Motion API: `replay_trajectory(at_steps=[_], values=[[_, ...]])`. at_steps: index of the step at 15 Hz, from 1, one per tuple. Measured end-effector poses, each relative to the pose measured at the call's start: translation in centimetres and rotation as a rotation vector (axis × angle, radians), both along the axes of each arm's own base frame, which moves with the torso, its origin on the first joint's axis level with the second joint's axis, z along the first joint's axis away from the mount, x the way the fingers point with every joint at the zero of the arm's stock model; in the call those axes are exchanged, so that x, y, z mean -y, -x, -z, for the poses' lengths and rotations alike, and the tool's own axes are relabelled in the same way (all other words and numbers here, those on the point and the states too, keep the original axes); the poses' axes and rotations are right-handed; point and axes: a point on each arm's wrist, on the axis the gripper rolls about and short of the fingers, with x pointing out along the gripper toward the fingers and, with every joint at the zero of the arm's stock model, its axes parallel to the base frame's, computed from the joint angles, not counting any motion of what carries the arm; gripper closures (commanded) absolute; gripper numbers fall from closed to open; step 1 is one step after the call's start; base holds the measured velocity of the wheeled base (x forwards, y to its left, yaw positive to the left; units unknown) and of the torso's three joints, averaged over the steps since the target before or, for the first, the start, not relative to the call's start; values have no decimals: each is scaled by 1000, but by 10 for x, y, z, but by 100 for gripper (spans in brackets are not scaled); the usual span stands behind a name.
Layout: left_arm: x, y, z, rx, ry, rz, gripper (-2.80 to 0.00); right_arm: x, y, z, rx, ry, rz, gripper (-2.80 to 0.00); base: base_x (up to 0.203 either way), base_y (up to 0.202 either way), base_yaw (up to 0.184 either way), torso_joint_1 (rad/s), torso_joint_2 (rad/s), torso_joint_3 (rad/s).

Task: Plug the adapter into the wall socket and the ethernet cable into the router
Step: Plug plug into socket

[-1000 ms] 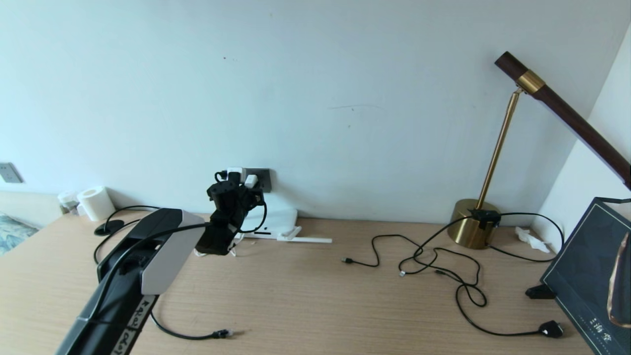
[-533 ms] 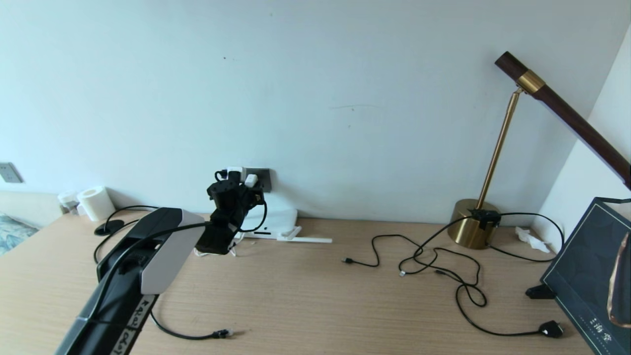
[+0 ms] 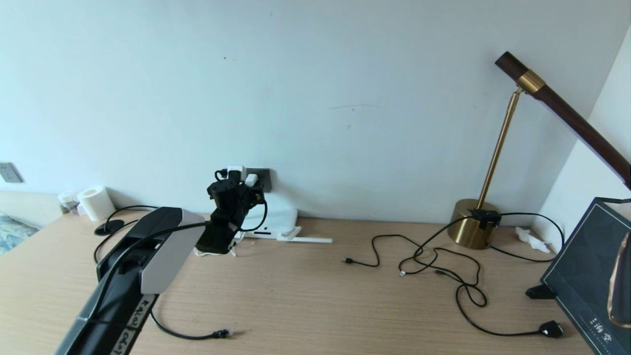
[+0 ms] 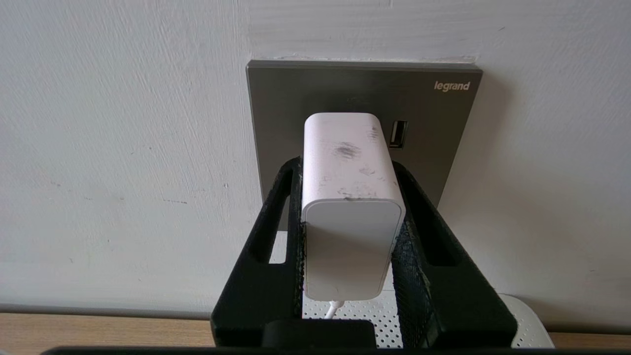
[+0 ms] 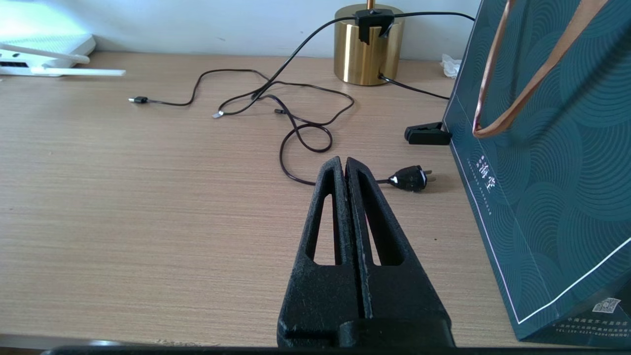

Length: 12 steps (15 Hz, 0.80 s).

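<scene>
Left fingers (image 4: 296, 217) clamp adapter (image 4: 347, 197) at wall socket (image 4: 365, 93), wrist-view only; right fingers (image 5: 340, 172) pressed together.

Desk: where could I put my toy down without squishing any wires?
Bare wood lies mid-desk, between the router and the tangled thin black cables, and along the near edge right of the ethernet cable. It's crowded by the lamp base and gift bag.

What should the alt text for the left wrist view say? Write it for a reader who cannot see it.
The black left pincer clamps a small white cube-shaped adapter, its far end against a dark grey square wall socket on a white wall. A perforated white router sits below.
</scene>
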Motion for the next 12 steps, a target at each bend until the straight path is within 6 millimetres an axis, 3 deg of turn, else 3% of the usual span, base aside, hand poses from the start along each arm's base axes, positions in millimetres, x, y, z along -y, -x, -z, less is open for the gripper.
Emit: replay_trajectory(at_steps=[12], values=[[0, 0, 0, -15, -5, 0, 0, 0, 0, 0, 1, 0, 0, 0, 0, 0, 0, 0, 0, 0]])
